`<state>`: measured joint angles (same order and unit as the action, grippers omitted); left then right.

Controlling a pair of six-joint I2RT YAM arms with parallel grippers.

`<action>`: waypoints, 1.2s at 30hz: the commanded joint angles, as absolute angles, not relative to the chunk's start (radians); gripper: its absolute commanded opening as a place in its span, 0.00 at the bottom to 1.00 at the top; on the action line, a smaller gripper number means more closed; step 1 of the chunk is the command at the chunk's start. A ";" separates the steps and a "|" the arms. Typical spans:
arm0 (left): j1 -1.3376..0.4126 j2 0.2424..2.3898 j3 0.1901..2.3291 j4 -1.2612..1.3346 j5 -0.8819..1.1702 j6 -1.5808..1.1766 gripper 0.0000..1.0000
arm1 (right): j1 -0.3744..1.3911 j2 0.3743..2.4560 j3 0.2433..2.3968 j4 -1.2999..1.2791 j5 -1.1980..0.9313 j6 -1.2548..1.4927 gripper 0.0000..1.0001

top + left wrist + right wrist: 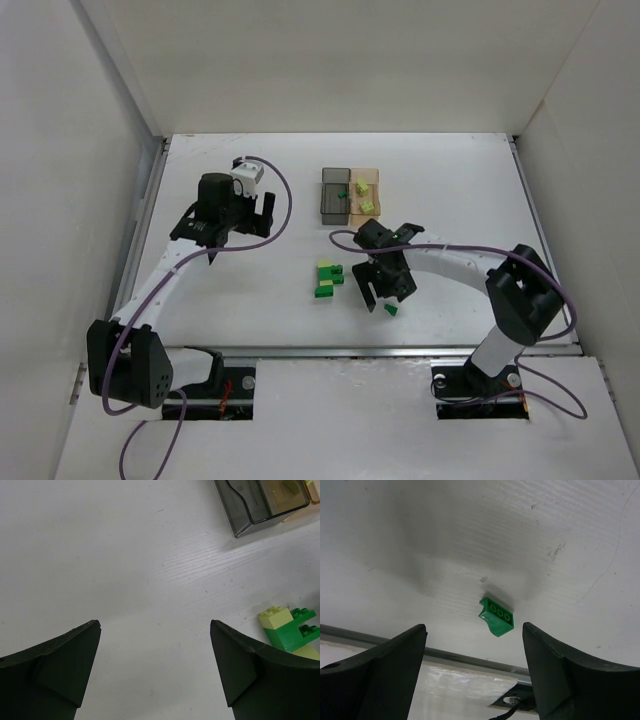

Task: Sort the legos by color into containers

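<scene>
The two joined containers stand at the back: the smoky grey box (331, 196) and the orange-tan box (367, 190), which holds pale yellow-green legos (366, 206). A cluster of green and pale legos (327, 277) lies mid-table. A single dark green brick (391, 310) lies near the front edge. My right gripper (388, 296) hovers open just above it, and in the right wrist view the brick (497, 616) lies just beyond the open, empty right gripper (474, 626). My left gripper (250, 222) is open and empty over bare table (155, 625), left of the grey box (250, 510) and the cluster (290, 632).
White walls enclose the table on the left, back and right. A metal rail (370, 639) runs along the front edge just beyond the single green brick. The edge of the tan box (315, 492) shows in the left wrist view.
</scene>
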<state>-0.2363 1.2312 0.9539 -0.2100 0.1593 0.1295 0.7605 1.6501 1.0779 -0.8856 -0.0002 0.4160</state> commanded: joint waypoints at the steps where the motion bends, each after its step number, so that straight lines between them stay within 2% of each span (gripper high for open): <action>1: -0.239 1.187 0.940 -0.181 0.178 0.127 0.89 | 0.767 1.673 1.078 -0.836 0.032 0.414 0.82; 6: -0.239 1.169 0.940 -0.181 0.178 0.127 0.89 | 0.767 1.695 1.029 -0.818 0.057 0.414 0.76; 9: -0.239 1.160 0.931 -0.181 0.178 0.127 0.89 | 0.767 1.695 1.009 -0.807 0.057 0.414 0.65; 10: -0.239 1.160 0.931 -0.181 0.178 0.127 0.89 | 0.767 1.684 1.009 -0.796 0.057 0.414 0.53; 14: -0.239 1.150 0.922 -0.181 0.169 0.127 0.89 | 0.767 1.674 1.009 -0.796 0.057 0.414 0.24; 15: -0.239 1.150 0.913 -0.181 0.169 0.127 0.89 | 0.767 1.663 1.009 -0.796 0.057 0.414 0.12; 18: -0.239 1.141 0.913 -0.181 0.169 0.127 0.89 | 0.767 1.635 1.018 -0.787 0.046 0.414 0.00; 25: -0.239 1.141 0.894 -0.190 0.169 0.127 0.89 | 0.767 1.556 1.092 -0.807 -0.001 0.371 0.00; 30: -0.239 1.141 0.861 -0.190 0.215 0.153 0.89 | 0.767 1.503 1.306 -0.744 0.023 0.371 0.00; 33: -0.239 1.152 0.838 -0.181 0.247 0.184 0.86 | 0.767 1.628 1.472 -0.654 0.127 0.371 0.00; 36: -0.239 1.152 0.838 -0.181 0.247 0.198 0.85 | 0.746 1.779 1.653 -0.667 0.243 0.371 0.00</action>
